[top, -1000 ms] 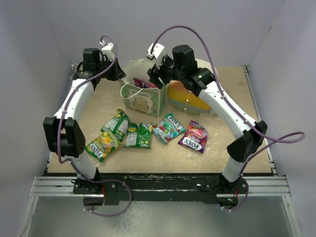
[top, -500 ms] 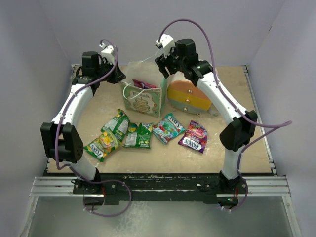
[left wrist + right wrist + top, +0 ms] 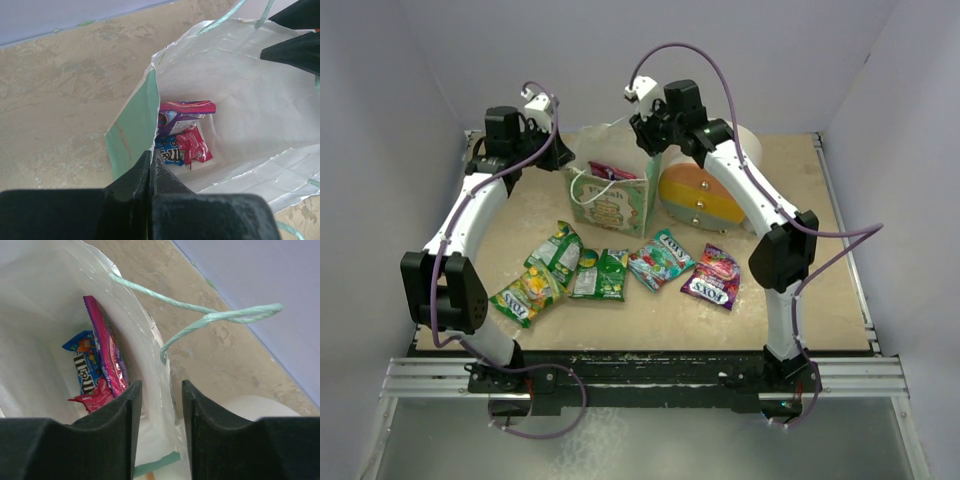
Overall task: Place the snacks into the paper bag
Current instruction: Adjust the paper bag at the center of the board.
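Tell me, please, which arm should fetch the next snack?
Probably the left: the right gripper is closing on the paper bag's rim, while the left gripper is about to let go of its wall.

Soft, even light from above, bright over the desk [image 3: 820, 290]; shadows faint and soft-edged; top view crisp; up close the left claw [image 3: 151, 159] and right claw [image 3: 161, 390] go black, detail lost; paper bag [image 3: 250, 100] lining glares white.

Pale green and cream paper bag [image 3: 612, 203] stands upright, mouth open, far centre. Inside: magenta-edged purple packet [image 3: 184, 114], blue packet [image 3: 167, 155], red packet [image 3: 196, 145]. Nearer, lying flat in a row: shiny green packets [image 3: 557, 250] left, teal-and-red packet [image 3: 661, 260], dark purple packet [image 3: 712, 275] right.
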Robot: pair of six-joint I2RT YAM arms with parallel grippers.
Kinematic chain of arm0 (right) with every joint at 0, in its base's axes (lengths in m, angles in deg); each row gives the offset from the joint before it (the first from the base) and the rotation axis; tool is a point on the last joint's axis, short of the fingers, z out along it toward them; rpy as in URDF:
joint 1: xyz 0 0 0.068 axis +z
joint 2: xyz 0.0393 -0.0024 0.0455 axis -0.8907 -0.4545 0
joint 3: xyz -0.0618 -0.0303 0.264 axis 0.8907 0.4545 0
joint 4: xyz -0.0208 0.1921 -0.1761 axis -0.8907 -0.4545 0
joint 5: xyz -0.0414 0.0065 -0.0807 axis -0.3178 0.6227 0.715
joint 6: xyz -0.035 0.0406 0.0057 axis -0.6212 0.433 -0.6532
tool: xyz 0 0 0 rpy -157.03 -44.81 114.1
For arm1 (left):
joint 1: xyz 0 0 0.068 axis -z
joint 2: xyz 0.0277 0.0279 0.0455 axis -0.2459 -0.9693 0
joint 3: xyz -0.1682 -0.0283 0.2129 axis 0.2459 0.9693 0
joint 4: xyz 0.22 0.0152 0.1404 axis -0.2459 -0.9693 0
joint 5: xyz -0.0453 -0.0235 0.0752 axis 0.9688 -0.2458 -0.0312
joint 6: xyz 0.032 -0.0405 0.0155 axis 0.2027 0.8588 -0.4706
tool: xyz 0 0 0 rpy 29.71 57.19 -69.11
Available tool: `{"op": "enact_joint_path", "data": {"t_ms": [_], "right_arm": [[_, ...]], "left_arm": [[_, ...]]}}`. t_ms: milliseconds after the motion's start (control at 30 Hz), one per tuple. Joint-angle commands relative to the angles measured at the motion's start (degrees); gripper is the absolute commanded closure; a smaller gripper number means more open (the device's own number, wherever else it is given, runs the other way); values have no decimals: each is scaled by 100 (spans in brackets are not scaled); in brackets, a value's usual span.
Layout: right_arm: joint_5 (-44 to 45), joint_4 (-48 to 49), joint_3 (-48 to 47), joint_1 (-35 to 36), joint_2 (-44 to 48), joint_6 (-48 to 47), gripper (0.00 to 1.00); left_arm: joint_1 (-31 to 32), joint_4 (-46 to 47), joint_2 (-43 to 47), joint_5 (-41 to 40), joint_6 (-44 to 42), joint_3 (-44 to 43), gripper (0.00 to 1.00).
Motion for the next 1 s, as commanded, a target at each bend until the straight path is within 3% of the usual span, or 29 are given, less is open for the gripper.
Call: {"op": "enact_joint_path", "data": {"t_ms": [0,233,433,700,867,967], "right_arm": [[-248,-33,-304,-26,98,15,66],[-316,-65,-304,-27,98,-50,98],[-404,-48,-276,-27,183,-60,100],[-615,-28,-35,-28,405,-62,100],[-701,-69,-7,-27,473,6,100],[-713,-123,-7,-27,497,28,100]], "left_arm": [[32,394,307,130,-190,11,100],[32,410,358,137,-318,12,100],[32,425,399,212,-440,17,95],[23,406,524,769,-990,-123,56],[-12,-116,996,646,-1768,-166,29],[-210,-659,1341,514,-2088,-213,18]]}}
